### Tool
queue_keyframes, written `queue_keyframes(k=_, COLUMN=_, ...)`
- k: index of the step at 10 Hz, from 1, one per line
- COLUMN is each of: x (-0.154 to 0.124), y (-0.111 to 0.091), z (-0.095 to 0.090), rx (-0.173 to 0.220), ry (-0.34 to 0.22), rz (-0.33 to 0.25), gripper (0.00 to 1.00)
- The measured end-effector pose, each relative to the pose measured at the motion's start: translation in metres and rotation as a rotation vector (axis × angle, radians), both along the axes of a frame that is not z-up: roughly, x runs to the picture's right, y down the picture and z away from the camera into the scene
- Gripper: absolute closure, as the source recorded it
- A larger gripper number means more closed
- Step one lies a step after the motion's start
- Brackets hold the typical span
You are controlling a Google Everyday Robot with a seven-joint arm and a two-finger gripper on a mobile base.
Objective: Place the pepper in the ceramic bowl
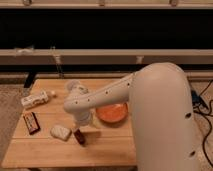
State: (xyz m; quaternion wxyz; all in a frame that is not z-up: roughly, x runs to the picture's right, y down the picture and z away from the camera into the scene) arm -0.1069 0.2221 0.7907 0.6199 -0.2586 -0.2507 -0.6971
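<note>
Near the front edge of the wooden table lies the pepper, a small, dark red, tapered piece. Close over it hangs the gripper, its fingers spread with nothing held between them; I cannot tell whether it touches the pepper. Just left sits a pale lump, and farther left a dark brown bar. To the right, the white arm partly covers the orange ceramic bowl.

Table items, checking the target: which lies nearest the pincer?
The dark red pepper, just beneath the pincer; the pale lump and brown bar lie farther off.
</note>
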Motion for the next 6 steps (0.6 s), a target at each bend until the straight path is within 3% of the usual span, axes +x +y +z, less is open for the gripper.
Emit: queue_keyframes(k=6, x=-0.021, y=0.022, z=0.001, rx=-0.037, ry=-0.061, rz=-0.095, gripper=0.20)
